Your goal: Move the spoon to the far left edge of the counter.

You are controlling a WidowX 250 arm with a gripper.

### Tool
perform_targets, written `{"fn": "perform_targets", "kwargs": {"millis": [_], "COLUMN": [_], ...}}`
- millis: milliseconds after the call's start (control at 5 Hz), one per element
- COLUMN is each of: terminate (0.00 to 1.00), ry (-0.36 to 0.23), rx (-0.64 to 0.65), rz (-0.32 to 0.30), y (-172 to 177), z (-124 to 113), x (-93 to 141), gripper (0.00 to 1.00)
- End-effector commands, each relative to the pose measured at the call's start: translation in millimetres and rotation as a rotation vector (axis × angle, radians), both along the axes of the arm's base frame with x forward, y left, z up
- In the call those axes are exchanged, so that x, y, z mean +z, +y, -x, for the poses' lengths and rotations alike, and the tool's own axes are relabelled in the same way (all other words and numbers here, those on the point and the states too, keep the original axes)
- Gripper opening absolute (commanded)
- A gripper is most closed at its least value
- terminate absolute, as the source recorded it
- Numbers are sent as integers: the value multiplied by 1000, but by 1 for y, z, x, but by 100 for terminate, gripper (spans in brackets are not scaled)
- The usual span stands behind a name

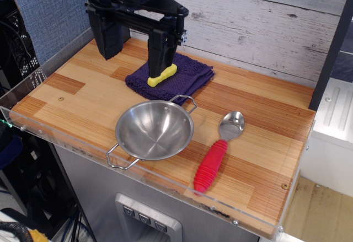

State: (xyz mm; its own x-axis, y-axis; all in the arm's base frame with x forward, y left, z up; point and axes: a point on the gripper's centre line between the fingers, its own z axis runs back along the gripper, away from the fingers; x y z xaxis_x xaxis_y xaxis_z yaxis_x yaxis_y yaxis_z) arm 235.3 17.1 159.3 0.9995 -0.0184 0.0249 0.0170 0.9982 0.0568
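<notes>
One spoon, one steel bowl, one yellow bar and one purple cloth are seen on the counter. The bowl is set just left of the spoon. The gripper is held above the cloth, open.

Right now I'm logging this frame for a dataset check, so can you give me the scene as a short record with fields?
spoon: lies flat near the front right of the counter, red handle toward the front edge, metal bowl end pointing back
steel bowl: just left of the spoon, upright, empty
purple cloth: folded, at the back centre
yellow bar: on the cloth
gripper: over the cloth, right at the yellow bar; open
counter: left part bare wood
</notes>
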Motion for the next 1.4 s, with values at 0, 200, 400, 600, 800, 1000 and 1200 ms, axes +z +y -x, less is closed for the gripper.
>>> {"fn": "perform_targets", "kwargs": {"millis": [0, 200, 400, 600, 800, 1000, 1200], "terminate": [0, 0, 0, 0, 0, 0, 0], "ry": [0, -46, -97, -106, -64, -20, 18], "rx": [0, -7, -66, -157, -159, -116, -78], "rz": [0, -5, 11, -31, -51, -44, -48], "y": [0, -29, -68, -108, -111, -97, -73], "z": [0, 2, 0, 5, 2, -14, -23], "x": [0, -4, 8, -2, -36, -70, -95], "gripper": [100, 100, 100, 100, 100, 100, 100]}}
